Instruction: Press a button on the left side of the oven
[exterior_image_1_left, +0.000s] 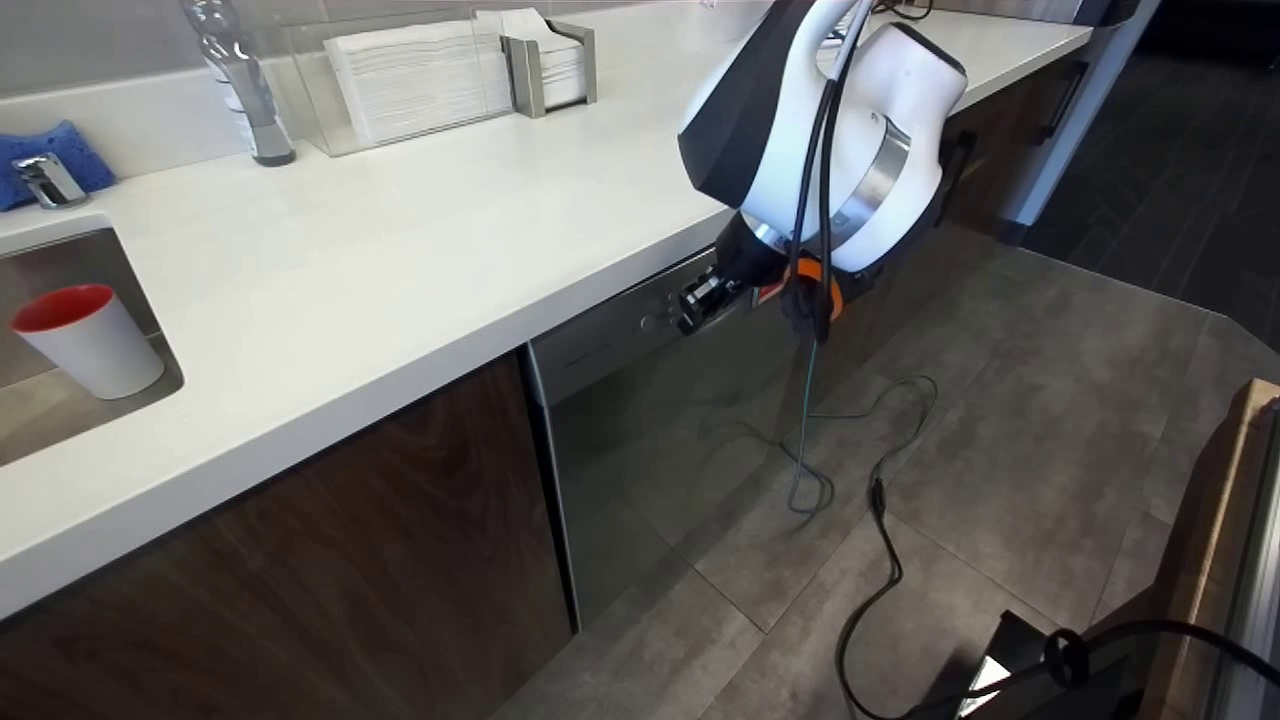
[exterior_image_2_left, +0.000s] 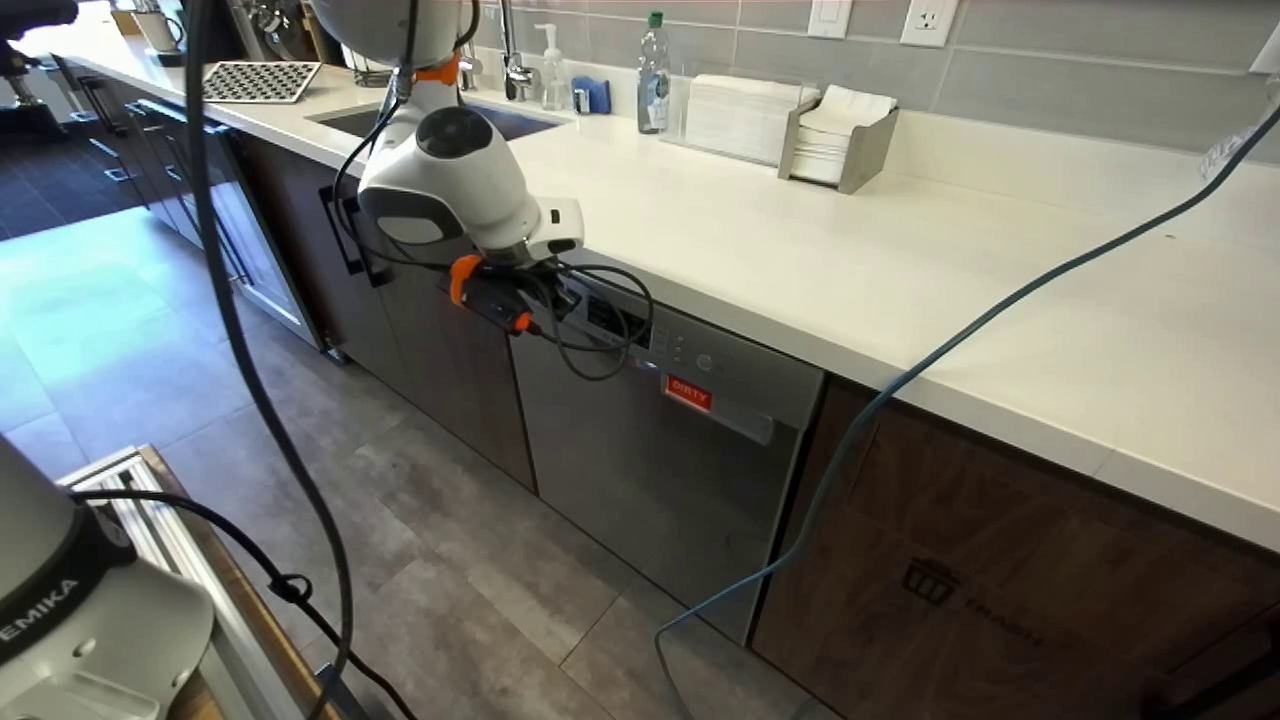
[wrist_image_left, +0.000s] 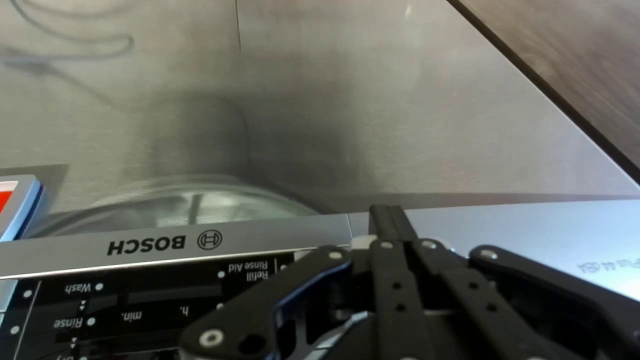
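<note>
1. White bench (exterior_image_2_left: 750, 230): runs along the top.
2. Bosch dishwasher (exterior_image_2_left: 650, 470) (task's "oven"): built in under bench, between dark wood cabinet panels (exterior_image_2_left: 1000, 500).
3. Panda arm (exterior_image_1_left: 785, 140): angled down at dishwasher's upper front.
4. Black control strip (wrist_image_left: 165, 300): upside down in wrist view, right end behind gripper (wrist_image_left: 389, 215).
5. Gripper: jaws pressed together.
6. Red DIRTY sign (exterior_image_2_left: 688, 393): on dishwasher front, below strip.
7. Pale button (wrist_image_left: 363, 242): mostly hidden behind jaws; can't tell if touching.

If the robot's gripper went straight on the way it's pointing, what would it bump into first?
Probably the Bosch appliance's steel control panel. Depth is unclear, so I can't tell the exact spot, or whether the gripper already touches it.
</note>
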